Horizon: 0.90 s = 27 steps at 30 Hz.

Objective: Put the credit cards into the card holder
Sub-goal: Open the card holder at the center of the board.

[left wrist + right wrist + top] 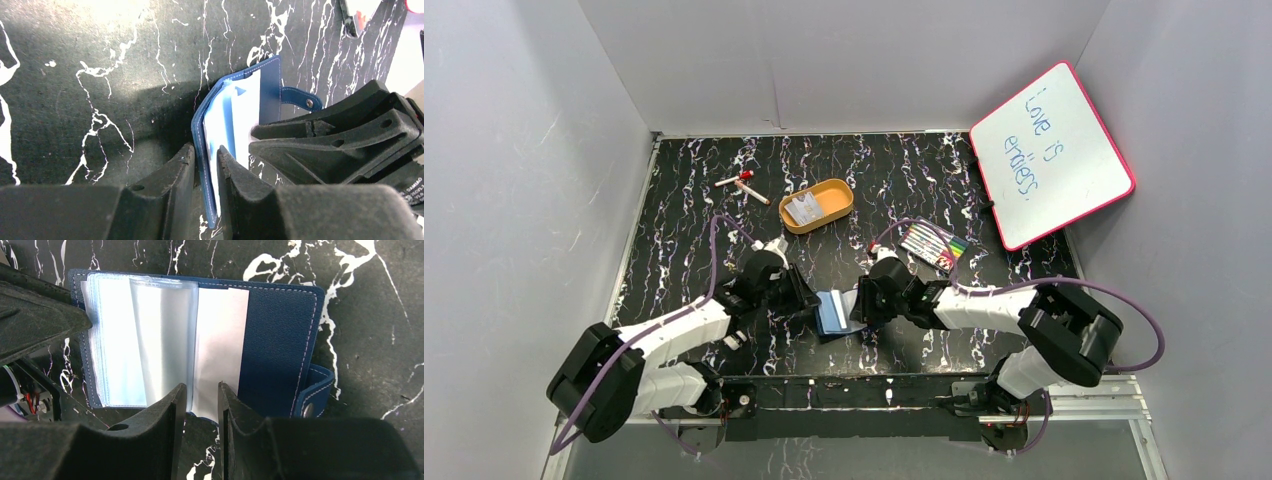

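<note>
Jaws slightly spread, my right claw (200, 391) sits over the thin pale-white card (220, 340), likely stiff and slick, in the navy folding card holder (277, 340); I'd pinch its jutting edge.

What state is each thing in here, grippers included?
card holder, open, clear sleeves fanned
credit card, partly inside the card holder
left gripper, part open around the card holder's cover
right gripper, narrow at the credit card's edge, grip unclear
orange tray, holding spare cards
whiteboard, written on, propped at a tilt
marker pack, lying flat
</note>
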{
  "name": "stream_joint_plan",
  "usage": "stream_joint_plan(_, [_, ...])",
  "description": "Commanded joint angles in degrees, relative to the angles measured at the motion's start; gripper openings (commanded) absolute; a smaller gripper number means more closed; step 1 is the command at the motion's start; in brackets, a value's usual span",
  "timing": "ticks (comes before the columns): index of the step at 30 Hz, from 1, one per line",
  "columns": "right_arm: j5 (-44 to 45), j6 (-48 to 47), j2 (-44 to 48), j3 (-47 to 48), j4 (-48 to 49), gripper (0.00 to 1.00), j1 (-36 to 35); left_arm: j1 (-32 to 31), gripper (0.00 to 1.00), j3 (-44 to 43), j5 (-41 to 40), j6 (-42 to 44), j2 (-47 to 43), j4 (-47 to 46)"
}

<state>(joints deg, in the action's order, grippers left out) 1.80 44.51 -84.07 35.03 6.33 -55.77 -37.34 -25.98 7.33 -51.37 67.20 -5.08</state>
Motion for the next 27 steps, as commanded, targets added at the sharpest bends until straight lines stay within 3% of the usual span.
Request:
stream_joint_plan(1, [1.5,0.0,1.6,-2.0,-1.0,0.38,0.7,0.1,0.21,2.4,3.2,-0.7,-2.2,-2.1])
stream_joint_plan(10, [0.7,0.9,2.9,-3.3,0.0,0.37,1.4,0.5,0.23,6.3,9.0,-2.4,-1.1,-9.4])
stream_joint_plan(22, [-1.3,2.1,5.1,-5.3,3.2,0.37,2.2,0.5,0.13,8.1,17.7,-3.8,-1.2,-22.5])
stream_joint_plan(27, [-1.5,2.2,5.9,-5.5,3.3,0.37,2.8,0.5,0.12,8.2,18.4,-3.9,-0.9,-23.7])
